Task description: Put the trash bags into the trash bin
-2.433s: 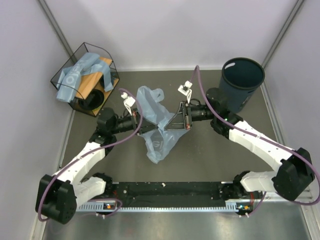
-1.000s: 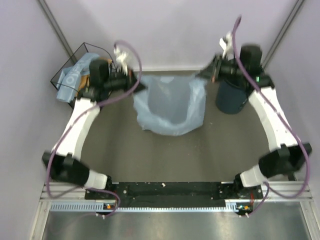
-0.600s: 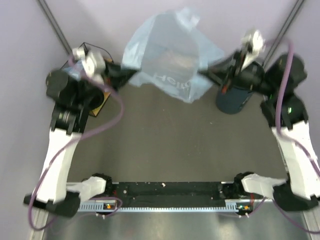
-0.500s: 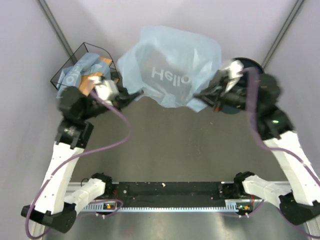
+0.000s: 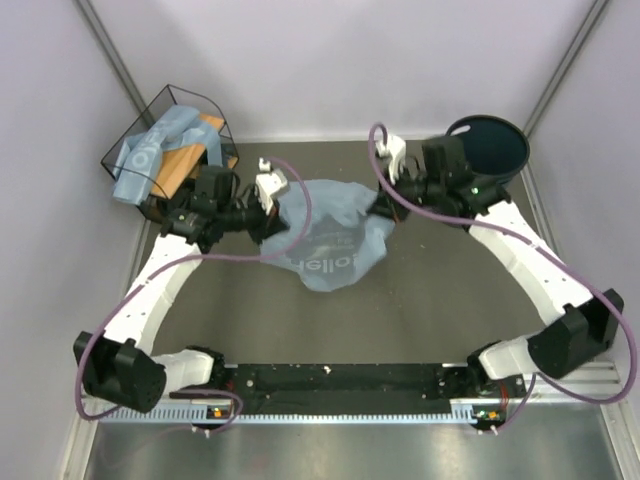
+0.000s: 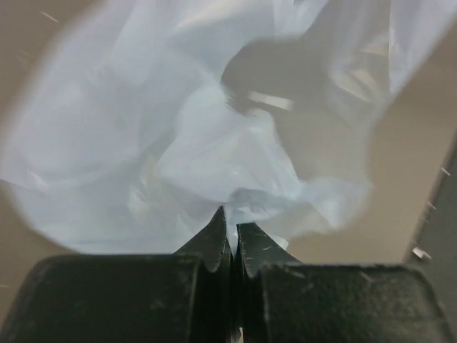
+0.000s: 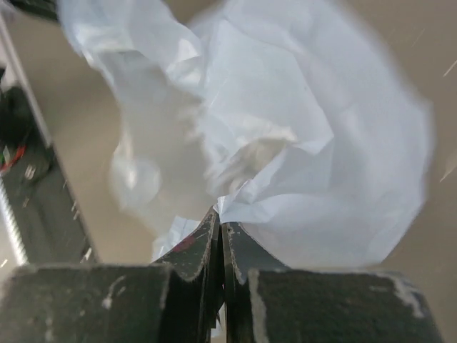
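A light-blue translucent trash bag [image 5: 328,233] hangs spread and crumpled between my two grippers over the middle of the table. My left gripper [image 5: 266,222] is shut on the bag's left edge; its wrist view shows the film [image 6: 214,121] pinched between the fingertips [image 6: 230,221]. My right gripper [image 5: 380,206] is shut on the right edge, with film [image 7: 314,164] pinched at the fingertips [image 7: 219,214]. The dark blue-grey trash bin [image 5: 488,150] stands at the back right, behind my right arm. It looks empty.
A black wire basket [image 5: 172,160] with a wooden base stands at the back left and holds more folded light-blue bags [image 5: 150,150]. Walls close in the table on the left, right and back.
Both arms swung the bag up high and spread it wide, then came back down and inward. The bag now hangs lower and crumpled over the table, with its print in view.
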Controlling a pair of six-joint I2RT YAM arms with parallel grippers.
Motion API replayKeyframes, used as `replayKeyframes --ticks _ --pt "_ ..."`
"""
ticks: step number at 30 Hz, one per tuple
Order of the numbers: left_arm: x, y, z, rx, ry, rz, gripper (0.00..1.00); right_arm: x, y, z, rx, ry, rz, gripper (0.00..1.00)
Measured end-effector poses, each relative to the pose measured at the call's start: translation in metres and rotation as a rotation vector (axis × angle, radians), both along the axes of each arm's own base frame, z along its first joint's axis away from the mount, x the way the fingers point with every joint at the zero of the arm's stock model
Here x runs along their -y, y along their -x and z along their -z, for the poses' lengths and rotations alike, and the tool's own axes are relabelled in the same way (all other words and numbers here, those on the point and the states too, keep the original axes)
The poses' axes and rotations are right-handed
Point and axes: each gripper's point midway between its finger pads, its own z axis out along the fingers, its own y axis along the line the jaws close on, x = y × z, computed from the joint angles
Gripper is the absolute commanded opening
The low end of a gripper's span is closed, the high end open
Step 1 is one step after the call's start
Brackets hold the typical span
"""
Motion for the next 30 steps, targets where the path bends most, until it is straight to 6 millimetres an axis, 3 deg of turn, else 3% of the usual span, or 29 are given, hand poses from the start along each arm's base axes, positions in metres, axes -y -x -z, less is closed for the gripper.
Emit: replayKeyframes --ticks 2,4,7,9,11,14,16,19,21,24,25,27,29,30 --pt "-0.002 -0.031 -0.026 0.092 0.015 -0.039 0.00 -0.017 -0.033 -0.042 0.126 -0.052 -0.009 0.00" --pt "-0.010 -0.060 -0.037 0.144 0.015 -0.088 0.00 -0.033 -0.067 -0.071 0.211 -0.086 -0.013 0.00" --pt "-0.023 -0.096 -0.035 0.146 0.010 -0.163 0.00 -0.052 -0.111 -0.080 0.240 -0.096 -0.001 0.00" --pt "-0.030 -0.113 -0.037 0.152 0.014 -0.193 0.00 -0.060 -0.129 -0.078 0.235 -0.098 0.009 0.00" --pt "-0.034 -0.119 -0.045 0.187 0.027 -0.204 0.00 -0.066 -0.136 -0.076 0.219 -0.111 0.007 0.00" --pt "-0.037 -0.111 -0.069 0.298 0.057 -0.196 0.00 -0.072 -0.122 -0.079 0.207 -0.146 -0.033 0.00" --pt "-0.043 -0.093 -0.085 0.385 0.070 -0.187 0.00 -0.075 -0.099 -0.074 0.192 -0.157 -0.072 0.00" --pt "-0.059 -0.071 -0.107 0.498 0.057 -0.175 0.00 -0.088 -0.041 -0.054 0.146 -0.160 -0.175 0.00" --pt "-0.068 -0.067 -0.109 0.542 0.020 -0.166 0.00 -0.099 -0.011 -0.036 0.103 -0.154 -0.242 0.01" --pt "-0.082 -0.062 -0.074 0.497 -0.061 -0.149 0.00 -0.107 0.016 0.000 0.027 -0.115 -0.293 0.23" --pt "-0.086 -0.060 -0.056 0.455 -0.086 -0.144 0.00 -0.105 0.018 0.010 0.002 -0.096 -0.286 0.42" --pt "-0.095 -0.053 -0.009 0.329 -0.136 -0.133 0.00 -0.096 0.018 0.026 -0.033 -0.059 -0.254 0.60" --pt "-0.101 -0.043 0.026 0.226 -0.175 -0.129 0.08 -0.090 0.013 0.029 -0.045 -0.042 -0.214 0.74" --pt "-0.104 -0.036 0.041 0.178 -0.196 -0.126 0.20 -0.086 0.012 0.027 -0.042 -0.035 -0.200 0.86"
